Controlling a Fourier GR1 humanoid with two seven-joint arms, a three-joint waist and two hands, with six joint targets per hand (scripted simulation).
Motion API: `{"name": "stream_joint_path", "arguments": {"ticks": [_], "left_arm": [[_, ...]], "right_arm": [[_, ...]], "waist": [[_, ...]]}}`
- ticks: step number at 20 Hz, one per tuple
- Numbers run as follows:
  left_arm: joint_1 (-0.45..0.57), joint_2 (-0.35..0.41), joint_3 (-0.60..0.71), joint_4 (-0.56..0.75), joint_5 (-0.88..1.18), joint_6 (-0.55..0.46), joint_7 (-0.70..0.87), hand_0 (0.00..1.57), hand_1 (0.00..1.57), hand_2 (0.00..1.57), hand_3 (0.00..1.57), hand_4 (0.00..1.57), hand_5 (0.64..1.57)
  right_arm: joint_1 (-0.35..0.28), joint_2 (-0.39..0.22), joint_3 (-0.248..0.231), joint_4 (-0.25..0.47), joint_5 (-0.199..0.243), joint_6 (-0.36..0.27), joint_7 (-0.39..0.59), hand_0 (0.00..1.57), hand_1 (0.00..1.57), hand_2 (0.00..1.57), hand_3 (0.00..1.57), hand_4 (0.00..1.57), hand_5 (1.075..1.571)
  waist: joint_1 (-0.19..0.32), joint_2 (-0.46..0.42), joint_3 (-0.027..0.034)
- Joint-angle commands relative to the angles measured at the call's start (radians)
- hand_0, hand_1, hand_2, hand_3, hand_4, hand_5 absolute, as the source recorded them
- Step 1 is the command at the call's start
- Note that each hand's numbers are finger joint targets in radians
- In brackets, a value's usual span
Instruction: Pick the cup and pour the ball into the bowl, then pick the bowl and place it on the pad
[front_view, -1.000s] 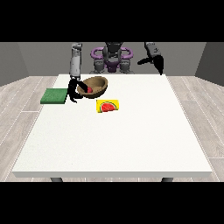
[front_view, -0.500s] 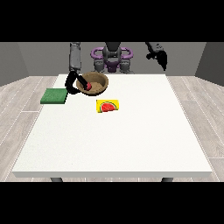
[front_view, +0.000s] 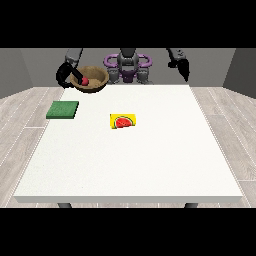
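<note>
Holding the wooden bowl (front_view: 90, 79) up off the table (front_view: 150, 160), the hand at the view's left (front_view: 65, 75) has fingers wrapped on its rim, red ball (front_view: 85, 80) inside. Green pad (front_view: 62, 109) sits below & nearer the camera, w/ a watermelon card (front_view: 123, 121) to its right. Hand at the view's right (front_view: 183, 67) hangs idle; can't tell its fingers. Risk, imo: bowl tilts in transit and ball rolls out, or it lands half off the pad.

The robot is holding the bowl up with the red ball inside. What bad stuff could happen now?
1. The bowl hangs in the air from the hand at the view's left, gripped at one rim. If it tips, the red ball might roll out.
2. The green pad sits near the table edge, so a bowl set down off-centre could end up partly off the pad.
</note>
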Motion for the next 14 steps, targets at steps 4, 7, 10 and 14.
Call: {"name": "stream_joint_path", "arguments": {"ticks": [4,7,10,14], "left_arm": [[-0.032,0.016,0.029,-0.008,0.024,-0.023,-0.059,0.00,0.00,0.00,0.00,1.05,1.435],[-0.085,0.064,0.055,-0.023,0.064,-0.090,-0.058,0.00,0.00,0.00,0.00,1.22,1.481],[-0.091,0.182,0.148,-0.065,0.162,-0.188,-0.006,0.00,0.00,0.00,0.00,1.31,1.525],[-0.116,0.328,0.275,-0.028,0.241,-0.263,-0.035,0.00,0.00,0.00,0.00,1.30,1.571]], "right_arm": [[-0.010,-0.141,-0.079,-0.041,-0.031,0.088,-0.019,1.57,1.57,1.57,0.22,0.88,1.570],[-0.050,-0.183,-0.115,-0.006,-0.046,0.106,-0.055,1.57,1.57,1.57,0.22,0.88,1.570],[0.024,-0.248,-0.176,0.038,-0.082,0.138,-0.180,1.57,1.57,1.57,0.00,0.91,1.571],[0.029,-0.258,-0.237,0.065,-0.124,0.123,-0.242,1.57,1.57,1.57,0.00,0.86,1.570]], "waist": [[0.016,0.112,0.0017],[0.049,0.173,0.0018],[0.083,0.177,0.0024],[0.120,0.261,0.0026]]}}
